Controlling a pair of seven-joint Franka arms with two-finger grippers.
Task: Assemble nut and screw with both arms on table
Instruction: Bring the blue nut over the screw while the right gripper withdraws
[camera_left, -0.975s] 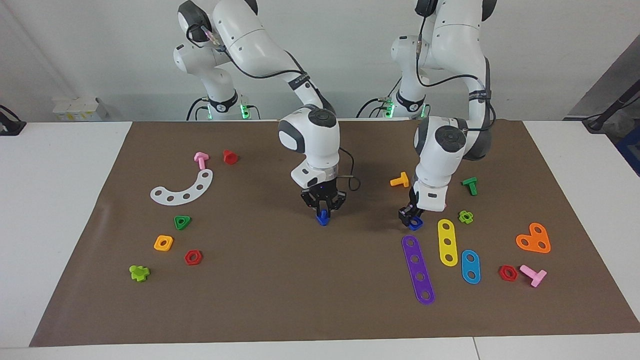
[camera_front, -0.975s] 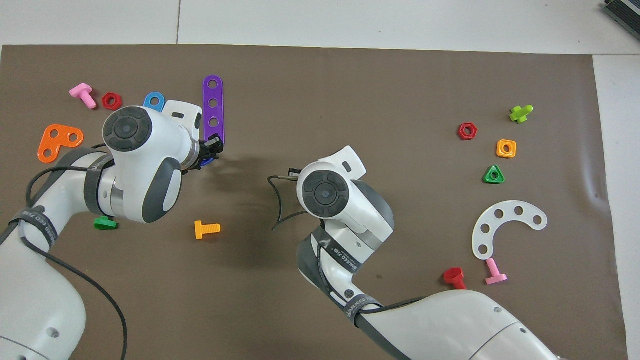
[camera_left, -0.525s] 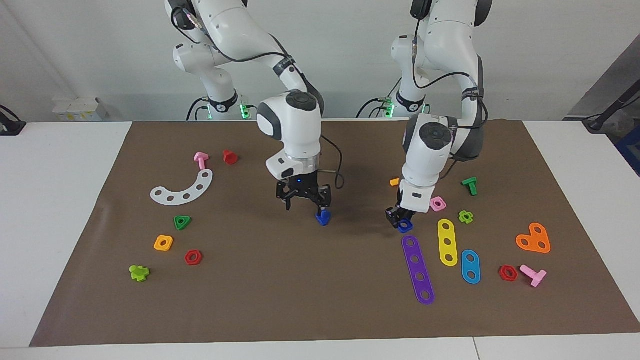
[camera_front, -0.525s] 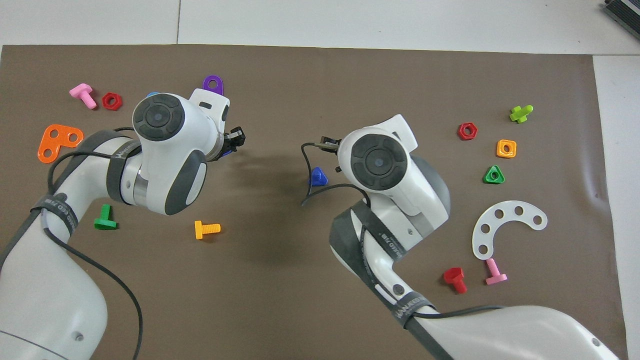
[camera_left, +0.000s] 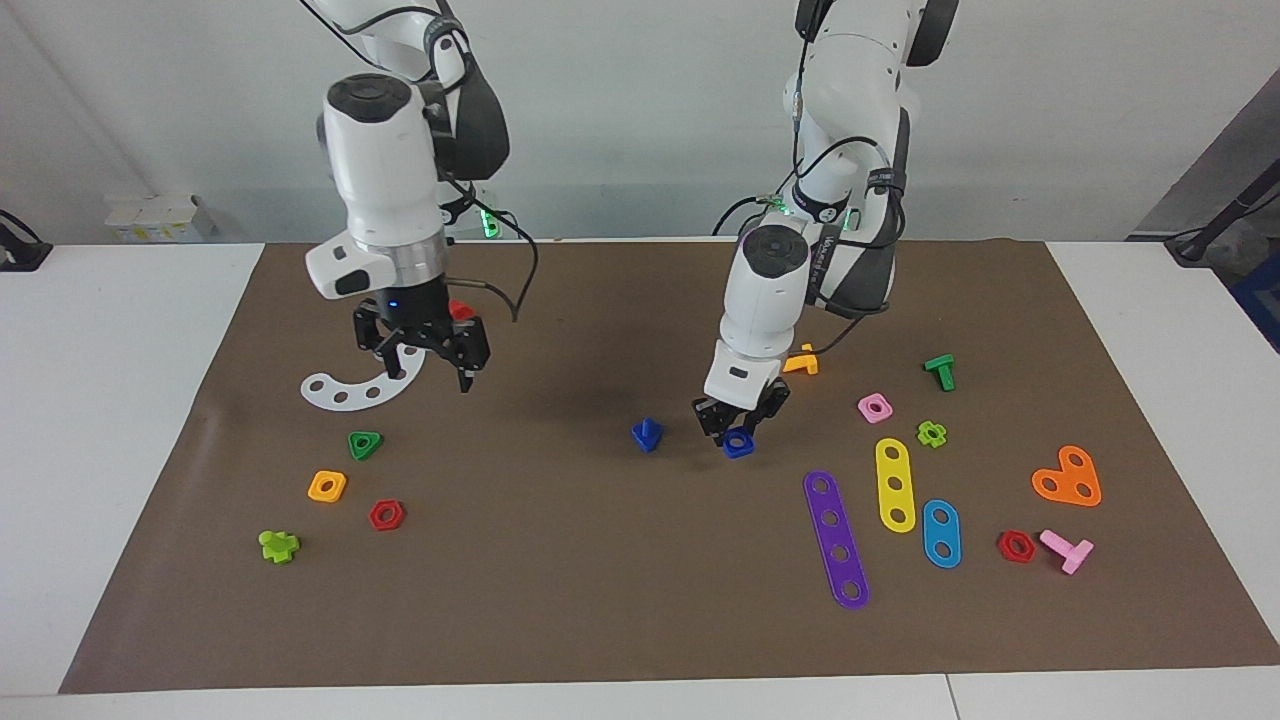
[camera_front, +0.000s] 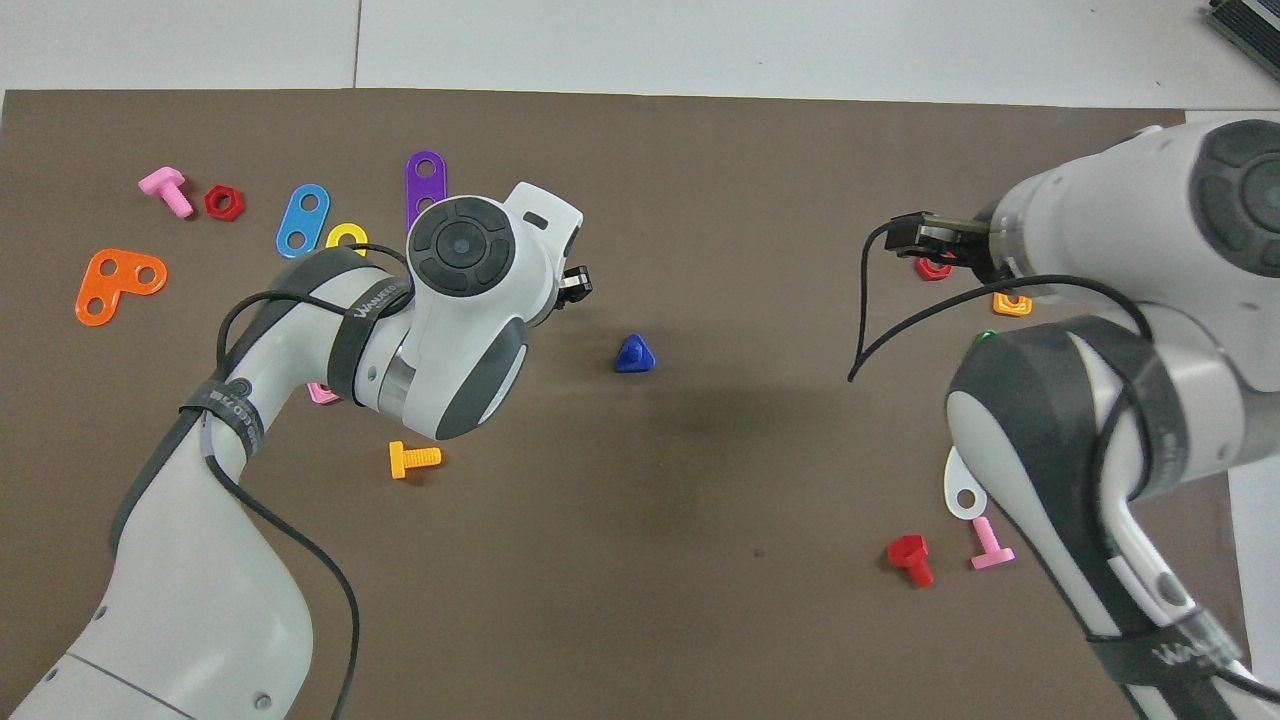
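The dark-blue screw (camera_left: 647, 433) stands alone on the brown mat (camera_left: 600, 600) on its head, shaft up, near the middle; it also shows in the overhead view (camera_front: 634, 355). My left gripper (camera_left: 738, 428) is shut on the dark-blue nut (camera_left: 738, 444), low over the mat just beside the screw, toward the left arm's end. In the overhead view the left gripper (camera_front: 573, 286) hides the nut. My right gripper (camera_left: 427, 366) is open and empty, raised over the mat toward the right arm's end; it also shows in the overhead view (camera_front: 925, 240).
An orange screw (camera_left: 800, 362), a pink square nut (camera_left: 875, 407) and purple (camera_left: 836, 540) and yellow strips (camera_left: 895, 483) lie near the left gripper. A green triangular nut (camera_left: 365, 444), an orange nut (camera_left: 327, 486) and a red hexagonal nut (camera_left: 386, 514) lie toward the right arm's end.
My right gripper let go of the screw, rose and swung toward the right arm's end. My left gripper carried the nut across the mat to just beside the screw.
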